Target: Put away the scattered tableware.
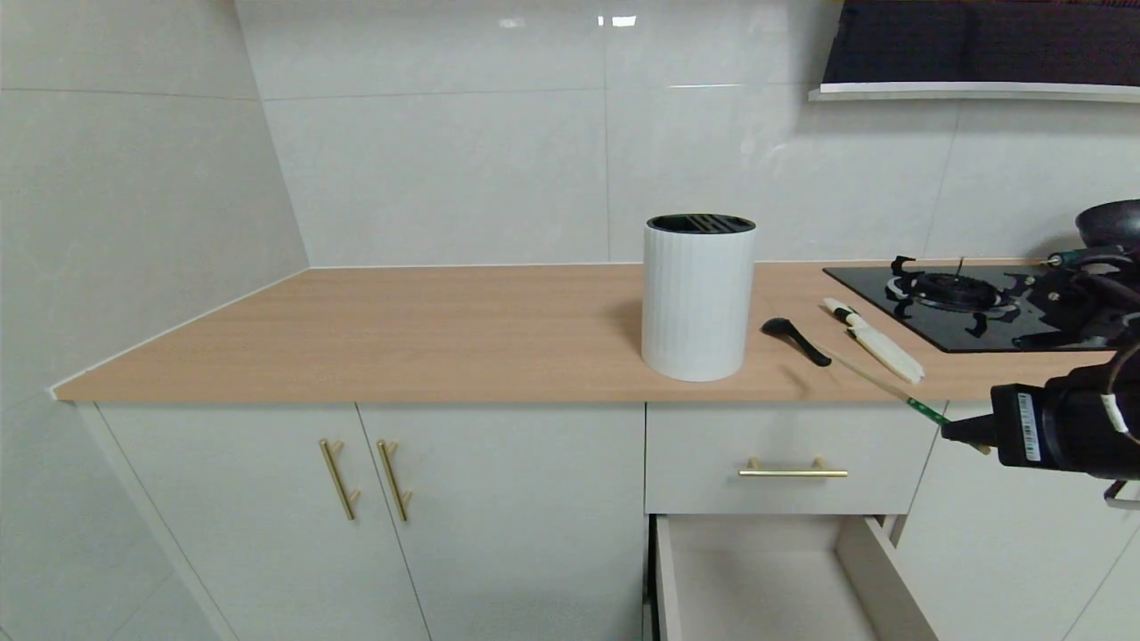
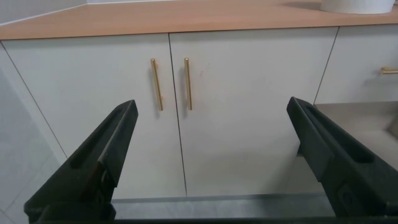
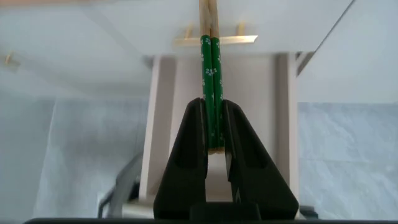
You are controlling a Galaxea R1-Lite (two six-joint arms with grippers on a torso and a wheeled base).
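Note:
My right gripper (image 1: 966,434) hangs off the counter's front edge at the right, shut on the green ends of a pair of chopsticks (image 1: 877,383). Their pale tips reach back over the wooden counter (image 1: 445,329). The right wrist view shows the chopsticks (image 3: 210,62) clamped between the fingers (image 3: 186,149), pointing at the drawer fronts. A black spoon (image 1: 795,338) and a long white utensil (image 1: 877,340) lie on the counter right of a white ribbed holder (image 1: 696,298) with a black slotted top. My left gripper (image 2: 211,162) stands open and empty, low before the cabinet doors (image 2: 171,93).
An open, empty drawer (image 1: 757,588) juts out below a shut drawer with a gold handle (image 1: 793,470). A black gas hob (image 1: 953,298) sits at the counter's right end, with a dark pan (image 1: 1109,223) beyond it. Tiled walls close the back and left.

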